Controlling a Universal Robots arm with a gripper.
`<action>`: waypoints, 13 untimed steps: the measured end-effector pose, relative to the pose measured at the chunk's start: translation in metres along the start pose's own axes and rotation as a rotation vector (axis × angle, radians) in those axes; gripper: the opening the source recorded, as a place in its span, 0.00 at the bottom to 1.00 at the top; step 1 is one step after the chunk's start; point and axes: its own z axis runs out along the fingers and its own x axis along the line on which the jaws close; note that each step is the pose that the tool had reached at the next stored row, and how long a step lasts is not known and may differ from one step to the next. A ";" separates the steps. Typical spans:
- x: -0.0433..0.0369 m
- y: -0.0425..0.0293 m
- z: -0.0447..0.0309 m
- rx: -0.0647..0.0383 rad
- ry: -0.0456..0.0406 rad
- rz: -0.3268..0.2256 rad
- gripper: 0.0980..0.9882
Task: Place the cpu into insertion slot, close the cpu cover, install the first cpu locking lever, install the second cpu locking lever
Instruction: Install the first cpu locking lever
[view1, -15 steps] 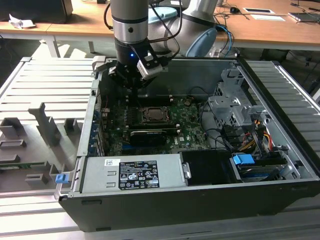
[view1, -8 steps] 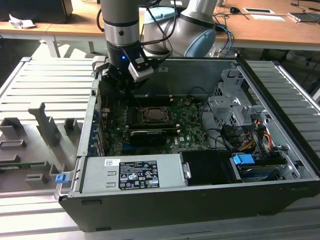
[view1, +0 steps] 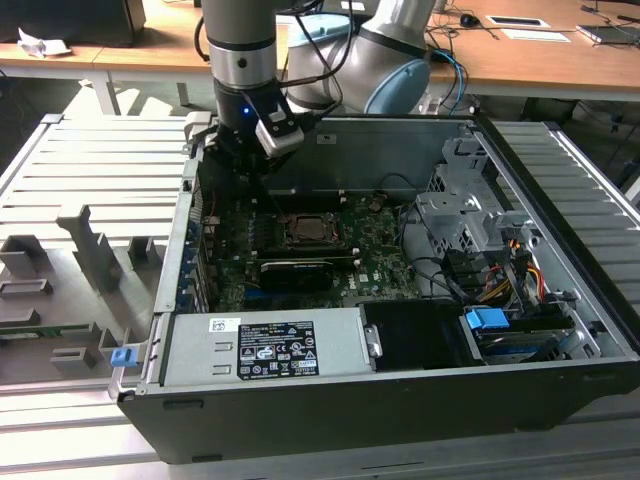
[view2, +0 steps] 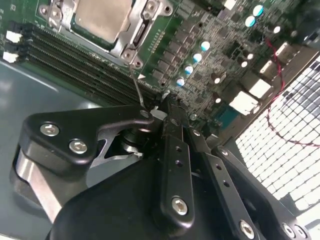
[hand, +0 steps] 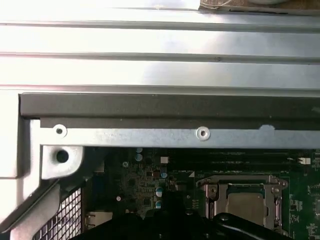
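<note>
In the second wrist view the gripper (view2: 167, 107) has its jaws drawn together, just beside the free end of a thin wire locking lever (view2: 135, 85) that runs back to the cpu cover (view2: 131, 35). The cover lies shut over the cpu (view2: 97, 17), whose dull face shows through its window, seated in the insertion slot (hand: 243, 202). In the exterior view the gripper (view1: 232, 160) hangs near that socket, toward the rear wall of the computer case (view1: 560, 330). Judged so, lever installation is in hand, calling for a controlled swing down and under its catch.
</note>
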 end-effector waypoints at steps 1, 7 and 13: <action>-0.0006 0.0008 0.0001 0.001 0.0000 0.000 0.01; -0.0101 0.0028 0.0007 0.003 0.0001 0.000 0.01; -0.0149 0.0027 0.0017 0.004 0.0000 0.000 0.01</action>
